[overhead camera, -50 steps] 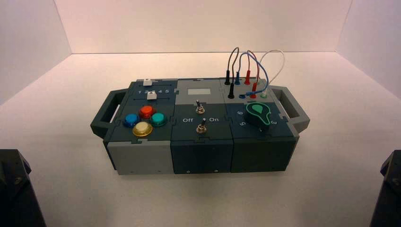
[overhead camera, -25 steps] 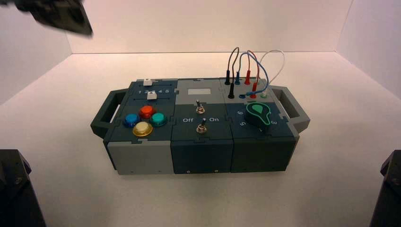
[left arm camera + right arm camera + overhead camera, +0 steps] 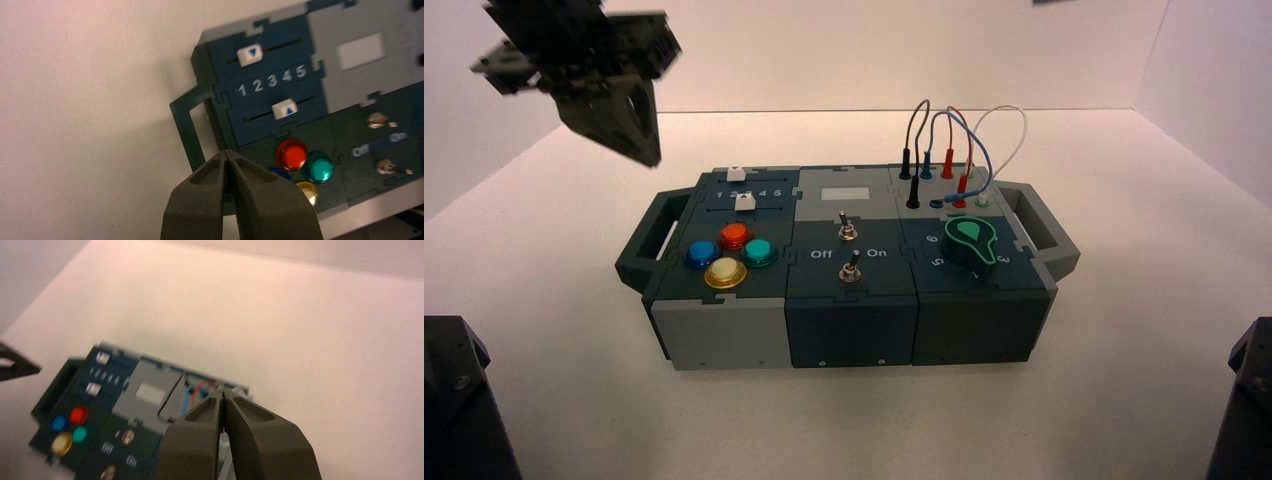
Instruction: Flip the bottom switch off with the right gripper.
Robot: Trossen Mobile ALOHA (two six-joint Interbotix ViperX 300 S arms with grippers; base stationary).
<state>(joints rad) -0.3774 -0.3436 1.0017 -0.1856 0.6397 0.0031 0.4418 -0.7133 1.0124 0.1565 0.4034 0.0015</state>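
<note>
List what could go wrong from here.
1. The bottom switch sits just in front of the back toggle; the right gripper, high above, could hit the wrong one.
2. Coming down, it might snag the looped wires.
3. The left gripper hangs near the box's left end and could get in the way.

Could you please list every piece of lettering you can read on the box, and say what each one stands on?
"1 2 3 4 5": on the scale between the two white sliders.
"Off": on the dark-blue switch module, between its two toggles.
"On": same module.
Numerals around the green knob: "6", "5" and "3".
</note>
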